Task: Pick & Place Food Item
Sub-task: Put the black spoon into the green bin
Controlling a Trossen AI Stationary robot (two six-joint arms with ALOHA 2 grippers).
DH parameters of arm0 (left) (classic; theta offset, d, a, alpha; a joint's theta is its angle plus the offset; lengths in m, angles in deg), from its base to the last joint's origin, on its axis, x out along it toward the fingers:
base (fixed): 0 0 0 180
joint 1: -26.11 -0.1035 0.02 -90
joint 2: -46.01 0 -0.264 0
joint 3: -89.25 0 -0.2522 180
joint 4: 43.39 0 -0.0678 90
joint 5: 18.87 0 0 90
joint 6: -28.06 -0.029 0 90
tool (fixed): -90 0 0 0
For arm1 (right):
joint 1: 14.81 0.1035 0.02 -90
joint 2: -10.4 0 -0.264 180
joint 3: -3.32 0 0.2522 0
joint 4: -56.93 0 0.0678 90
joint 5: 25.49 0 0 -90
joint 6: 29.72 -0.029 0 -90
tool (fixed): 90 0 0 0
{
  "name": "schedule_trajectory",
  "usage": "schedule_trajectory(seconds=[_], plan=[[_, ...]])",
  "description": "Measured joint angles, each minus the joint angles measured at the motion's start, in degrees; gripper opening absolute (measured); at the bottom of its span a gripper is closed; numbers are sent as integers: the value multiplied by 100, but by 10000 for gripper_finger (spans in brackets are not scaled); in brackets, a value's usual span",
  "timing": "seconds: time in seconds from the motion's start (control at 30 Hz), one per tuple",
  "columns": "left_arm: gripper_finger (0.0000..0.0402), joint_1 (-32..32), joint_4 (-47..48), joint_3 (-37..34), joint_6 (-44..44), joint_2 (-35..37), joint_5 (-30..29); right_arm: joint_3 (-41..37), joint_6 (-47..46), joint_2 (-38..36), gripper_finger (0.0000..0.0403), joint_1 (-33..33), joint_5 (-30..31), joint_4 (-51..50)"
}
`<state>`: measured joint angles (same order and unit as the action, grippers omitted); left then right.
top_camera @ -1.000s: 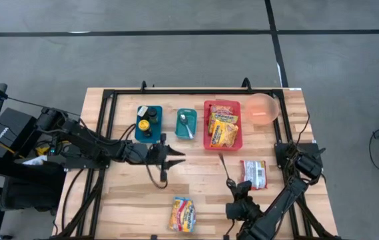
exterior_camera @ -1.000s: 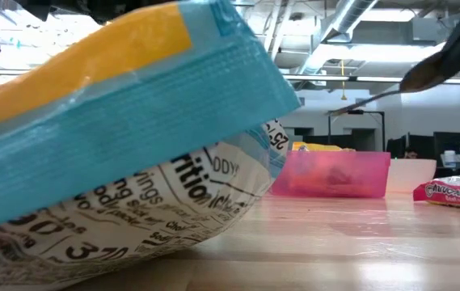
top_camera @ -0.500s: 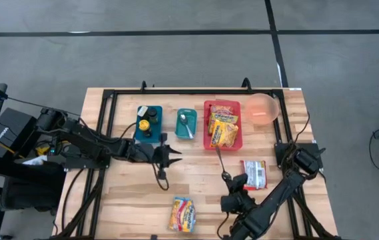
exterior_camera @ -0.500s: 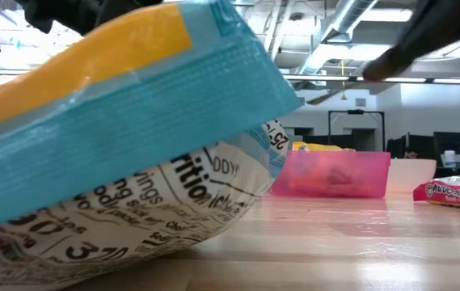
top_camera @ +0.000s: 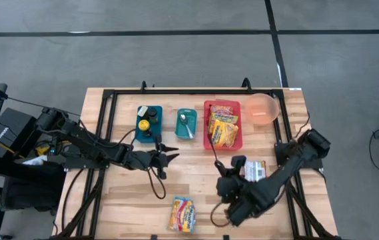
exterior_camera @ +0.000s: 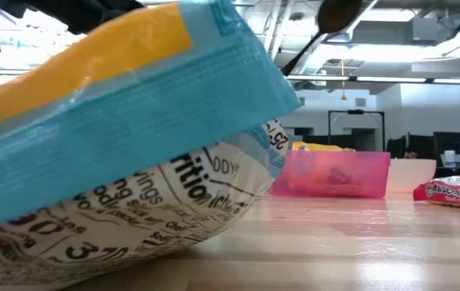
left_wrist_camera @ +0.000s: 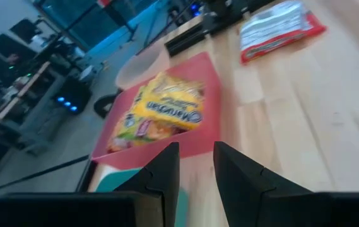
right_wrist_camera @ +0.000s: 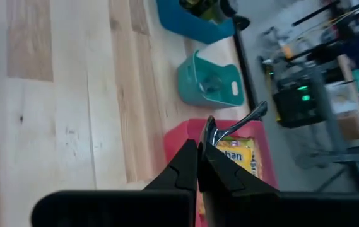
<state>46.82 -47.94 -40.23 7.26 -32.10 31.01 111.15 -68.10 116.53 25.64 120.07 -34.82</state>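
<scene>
My right gripper (top_camera: 221, 167) is shut on a metal spoon (top_camera: 213, 147) above the table's middle, just in front of the red bin (top_camera: 208, 141) that holds a yellow noodle packet (top_camera: 224, 129). In the low view the spoon (exterior_camera: 327, 24) slants upward, bowl on top. My left gripper (top_camera: 170, 154) hovers open and empty in front of the blue tray (top_camera: 140, 132). A blue-and-yellow snack packet (top_camera: 182, 214) lies flat near the table's front edge. A red packet (top_camera: 256, 172) lies flat on the right. My right gripper pinches the spoon at its bowl end (right_wrist_camera: 206, 137) between its two shut fingers. The spoon sticks out beyond the fingertips toward the table's far edge, lifted clear of the table, with its handle (exterior_camera: 339, 11) at the free end.
A teal bin (top_camera: 186, 124) holding another spoon stands between the blue tray, which carries small bottles, and the red bin. A pink bowl (top_camera: 263, 108) sits at the far right. A black frame (top_camera: 109, 100) runs around the tabletop. Bare wood lies between the grippers.
My right gripper has gone toward the table's far edge and a little left with the spoon, up to the red bin; the spoon has swung more upright. My left gripper has drawn back slightly toward the table's left edge.
</scene>
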Motion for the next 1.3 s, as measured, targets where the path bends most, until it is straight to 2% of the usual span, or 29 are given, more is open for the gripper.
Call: schedule_trajectory(seconds=[0.13, 0.43, 0.77, 1.0, 1.3], plan=[[90, -3, 15, 0, 1, 0, -103, 0, 699, -278, 0, -381, -446, 432], [90, -4, 31, 0, 3, 0, -103, 1, 2312, -711, 0, -1400, -1895, 1576], [90, -4, 158, 0, 22, 0, -315, 0, 2937, -870, 0, -2700, -2876, 2660], [90, -4, 465, 0, 264, 0, -764, 0, 2982, -870, 0, -3466, -3023, 3476], [90, -4, 702, 0, 521, 0, -1339, 0, 2953, -832, 0, -4280, -3227, 4989]])
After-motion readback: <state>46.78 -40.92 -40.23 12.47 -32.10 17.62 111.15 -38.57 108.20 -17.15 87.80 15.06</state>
